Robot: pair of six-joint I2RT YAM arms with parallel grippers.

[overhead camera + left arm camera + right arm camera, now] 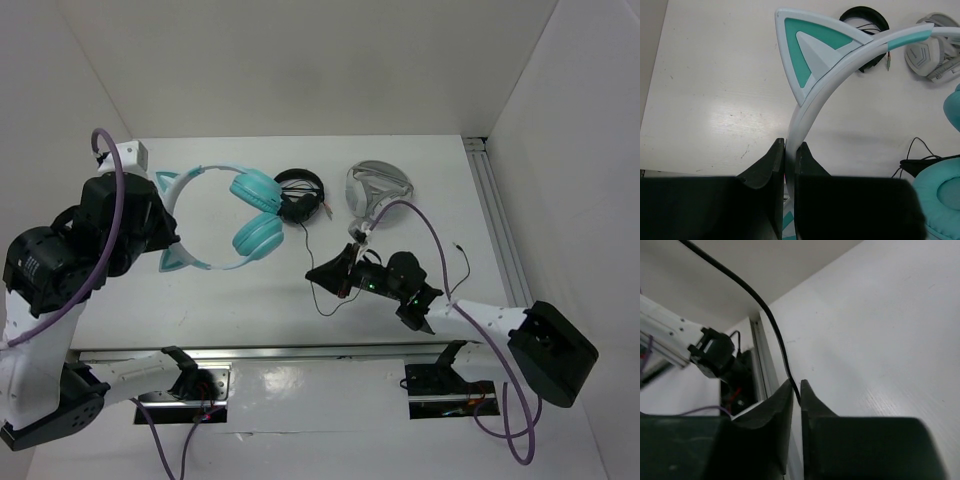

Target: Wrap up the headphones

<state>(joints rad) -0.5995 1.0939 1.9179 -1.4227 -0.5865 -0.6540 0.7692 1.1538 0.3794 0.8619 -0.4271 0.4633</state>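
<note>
Teal headphones (258, 215) held up above the white desk (250, 310), over the far left part of it. Two teal ear cups close together, one nearer the far edge, the other just in front of it. Pale headband curving out from them toward the left edge, carrying two cat ears (168, 185) with white rim and teal inside.

Left gripper (790, 150) at the leftmost part of that curve, between the two ears. Closed fully on the headband, with both black fingers (765, 165) pressing the thin pale band from either side, as seen plainly from the left wrist.

Right gripper (796, 390) raised over the desk, near the middle, well apart from the ear cups. Fingers almost together, only a narrow slit between them, and the thin black cable (767, 315) pinched in that slit. In the top view, the same cable running from beside the ear cups toward the front edge, with a small loop on the desk close to this gripper.

Black headphones (300, 195) just right of the teal cups, but on the desk, well below the farther one. White-grey headphones (378, 187) further right, near the far edge, apart from the black pair.

White printing on the black housing of the left arm (32, 265), too small to read.
</note>
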